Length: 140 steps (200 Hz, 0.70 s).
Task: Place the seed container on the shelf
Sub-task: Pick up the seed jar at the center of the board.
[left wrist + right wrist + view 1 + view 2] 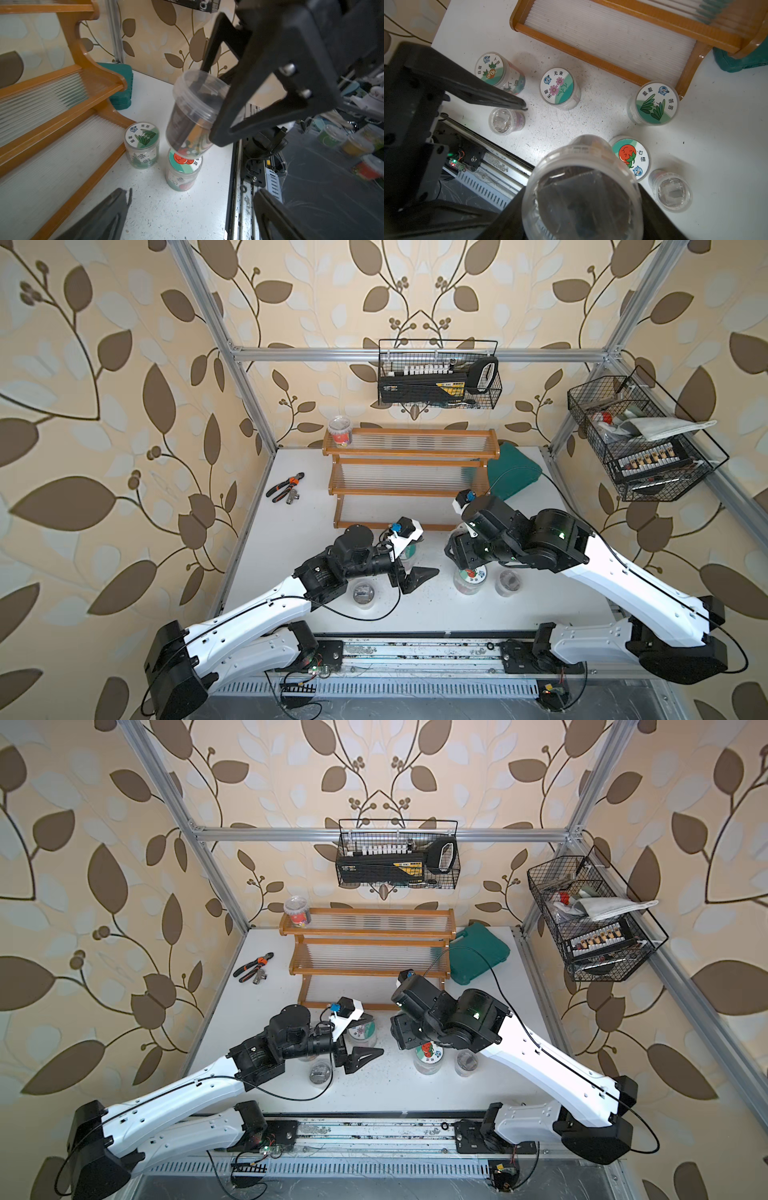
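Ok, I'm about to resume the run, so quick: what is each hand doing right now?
Left hand: open, holding nothing.
Right hand: closed on a tilted clear seed container.

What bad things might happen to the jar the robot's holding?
1. The clear jar hangs tilted in the right jaws, so it may slip, or land crooked on the shelf and tip.
2. It is close by the tomato-lid jar; swinging low might knock that one over.
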Tool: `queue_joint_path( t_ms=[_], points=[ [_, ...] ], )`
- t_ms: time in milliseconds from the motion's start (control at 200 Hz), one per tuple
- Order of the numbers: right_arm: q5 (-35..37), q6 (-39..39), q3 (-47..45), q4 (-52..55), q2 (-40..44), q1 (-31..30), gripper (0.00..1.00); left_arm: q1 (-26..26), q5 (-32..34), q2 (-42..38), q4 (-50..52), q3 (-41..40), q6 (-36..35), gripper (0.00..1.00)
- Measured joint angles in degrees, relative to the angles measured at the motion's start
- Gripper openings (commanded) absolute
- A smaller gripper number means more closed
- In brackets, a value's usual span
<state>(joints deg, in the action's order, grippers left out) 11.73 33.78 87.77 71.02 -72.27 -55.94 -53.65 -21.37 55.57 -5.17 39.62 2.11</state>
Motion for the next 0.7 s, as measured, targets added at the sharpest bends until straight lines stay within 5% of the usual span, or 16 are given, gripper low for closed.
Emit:
queue_joint_path(
  t_ms=[700],
  points=[
    [-6.0,-0.4,-0.1,0.7,0.6,0.1,0.56,-0.4,-4.9,12.4,-11.0,3.9,-5.1,0.98]
  ],
)
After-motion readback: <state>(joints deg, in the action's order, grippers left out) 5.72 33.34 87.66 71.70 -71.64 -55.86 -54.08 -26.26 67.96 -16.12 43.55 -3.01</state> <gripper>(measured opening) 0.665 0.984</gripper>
